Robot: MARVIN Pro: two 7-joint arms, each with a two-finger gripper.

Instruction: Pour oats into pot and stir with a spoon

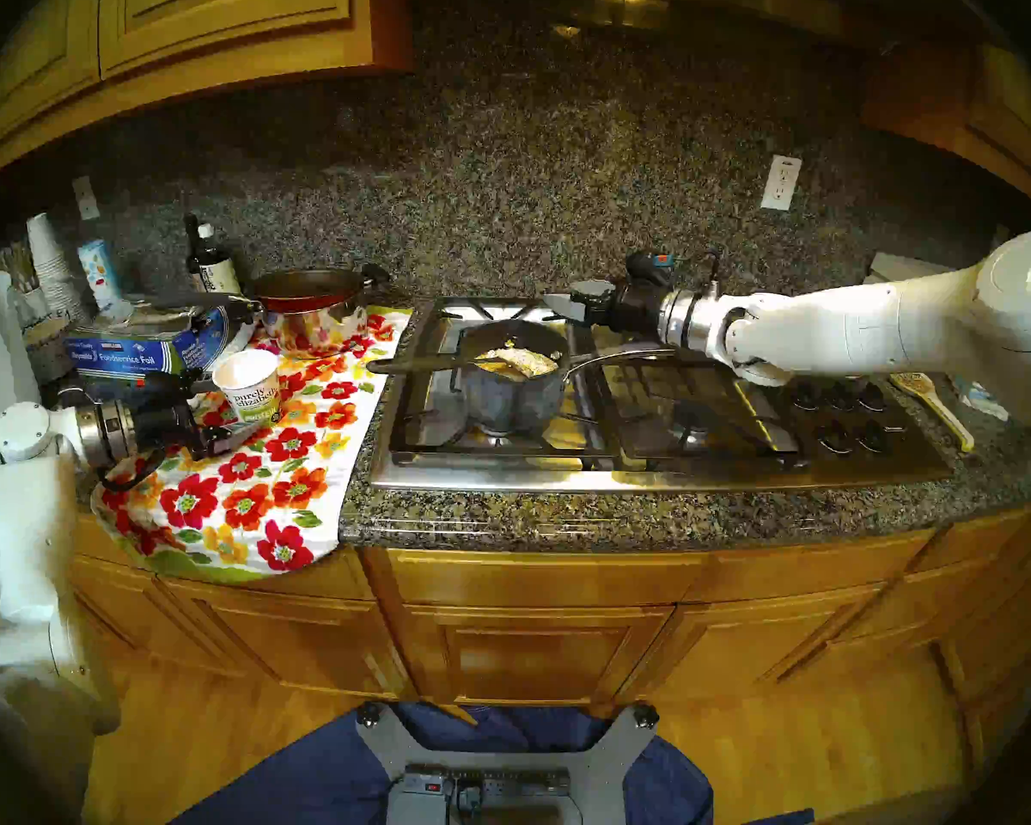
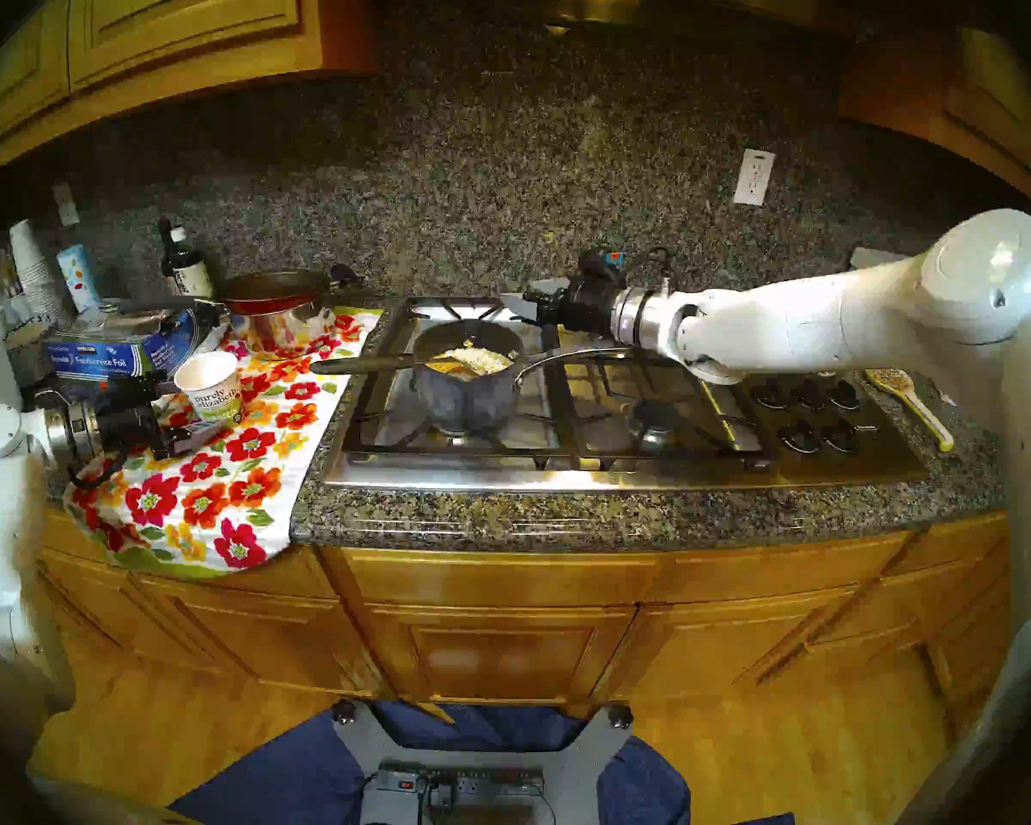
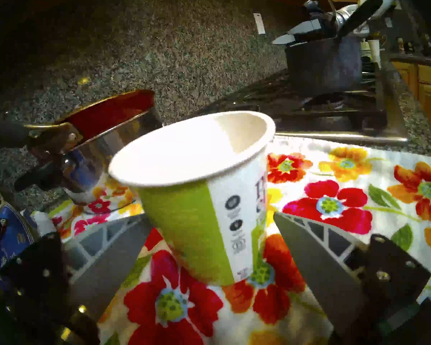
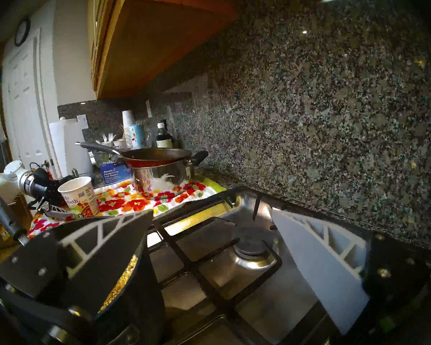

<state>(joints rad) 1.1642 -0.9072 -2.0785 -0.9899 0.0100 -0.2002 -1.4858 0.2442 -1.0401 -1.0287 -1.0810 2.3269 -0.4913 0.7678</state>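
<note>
- Two arms are in view; each gripper holds nothing.
- Left gripper (image 1: 227, 413): positioned low over the floral towel (image 1: 245, 496) at the left end of the table (image 1: 501, 520). Jaws stand wide, one on each side of the paper cup (image 1: 250, 389); the left wrist view shows a gap between each finger and the cup wall.
- Paper cup: upright on the towel, interior white and bare as far as visible.
- Pot (image 1: 513, 389): seated on the front left burner grate of the stove (image 1: 650, 472), with its silver handle extending to the right.
- Oats (image 1: 522, 359): a pale heap inside the pot.
- Spoon (image 1: 430, 362): bowl in the pot among the oats, black handle resting across the left rim and pointing toward the towel.
- Right gripper (image 1: 566, 306): located just behind the pot, above the rear burner. Jaws stand wide, clear of spoon and pot.
- Red frying pan (image 1: 308, 288): stacked on the steel pot (image 1: 317, 327) at the rear of the towel.
</note>
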